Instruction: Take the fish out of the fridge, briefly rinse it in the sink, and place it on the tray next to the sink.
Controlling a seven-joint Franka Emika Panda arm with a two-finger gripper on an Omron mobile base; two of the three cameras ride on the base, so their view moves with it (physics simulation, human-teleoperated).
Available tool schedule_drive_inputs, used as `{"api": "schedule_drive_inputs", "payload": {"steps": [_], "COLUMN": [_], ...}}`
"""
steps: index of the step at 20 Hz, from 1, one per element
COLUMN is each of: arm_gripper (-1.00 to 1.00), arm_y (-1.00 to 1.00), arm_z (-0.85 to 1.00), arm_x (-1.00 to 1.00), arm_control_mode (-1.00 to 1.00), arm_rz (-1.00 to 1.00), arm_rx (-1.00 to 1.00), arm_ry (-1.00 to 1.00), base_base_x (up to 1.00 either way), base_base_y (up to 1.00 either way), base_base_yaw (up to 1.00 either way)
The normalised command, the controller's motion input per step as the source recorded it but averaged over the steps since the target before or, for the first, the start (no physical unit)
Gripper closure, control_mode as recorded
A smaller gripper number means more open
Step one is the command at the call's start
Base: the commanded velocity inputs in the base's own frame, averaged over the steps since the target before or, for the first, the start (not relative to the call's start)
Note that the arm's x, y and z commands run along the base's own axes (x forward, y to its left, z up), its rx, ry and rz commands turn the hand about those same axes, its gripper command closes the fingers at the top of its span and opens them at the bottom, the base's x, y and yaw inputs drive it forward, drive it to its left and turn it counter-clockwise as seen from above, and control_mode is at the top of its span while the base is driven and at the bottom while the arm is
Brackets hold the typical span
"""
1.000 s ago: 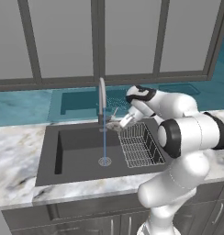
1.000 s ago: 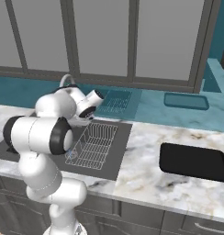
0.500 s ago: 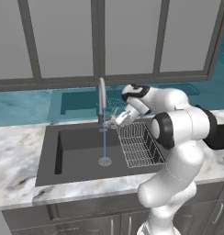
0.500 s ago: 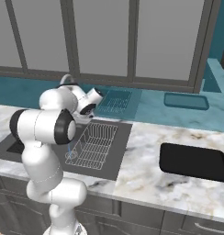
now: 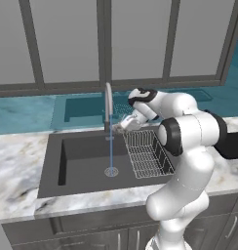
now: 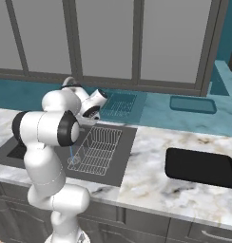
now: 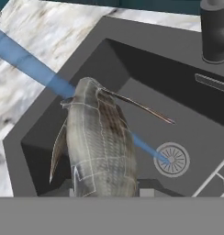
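Left base view: gripper (image 5: pixel 122 126) pinches fish (image 5: pixel 120 125) over sink (image 5: pixel 84 149), just right of faucet (image 5: pixel 109 105); blue water stream (image 5: pixel 111 154) falls to drain; wire rack (image 5: pixel 148 154) at right.
Right base view: black tray (image 6: pixel 198 167) on counter well right of sink; fish hidden by arm.
Hand view: fish (image 7: pixel 101 144) grey-brown, scaled, finned, stream passing behind it.

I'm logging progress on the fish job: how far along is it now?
Done: the fish is out of the fridge, held in the gripper. In hand: rinsing, with the water stream running over the sink beside the fish. Left: setting it on the black tray, which is bare.
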Motion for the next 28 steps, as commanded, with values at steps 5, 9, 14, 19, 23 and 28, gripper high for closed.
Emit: {"api": "schedule_drive_inputs", "payload": {"steps": [5,9,14,19,23,28], "arm_gripper": [1.0,1.0,1.0,1.0,1.0,1.0], "arm_y": [0.0,0.0,0.0,0.0,0.0,0.0], "arm_z": [0.0,0.0,0.0,0.04,0.18,0.39], "arm_x": [0.16,-0.01,-0.2,-0.33,-0.58,-0.71], "arm_control_mode": [-1.0,-1.0,-1.0,-1.0,-1.0,-1.0], "arm_rz": [-0.13,-0.04,0.01,0.09,0.14,0.15], "arm_rx": [-0.01,0.01,0.05,0.06,0.07,0.06], "arm_ry": [0.0,0.06,0.25,0.31,0.23,0.18], "base_base_x": [0.0,0.0,0.0,0.0,0.0,0.0], "base_base_y": [0.0,0.0,0.0,0.0,0.0,0.0], "base_base_yaw": [0.0,0.0,0.0,0.0,0.0,0.0]}}
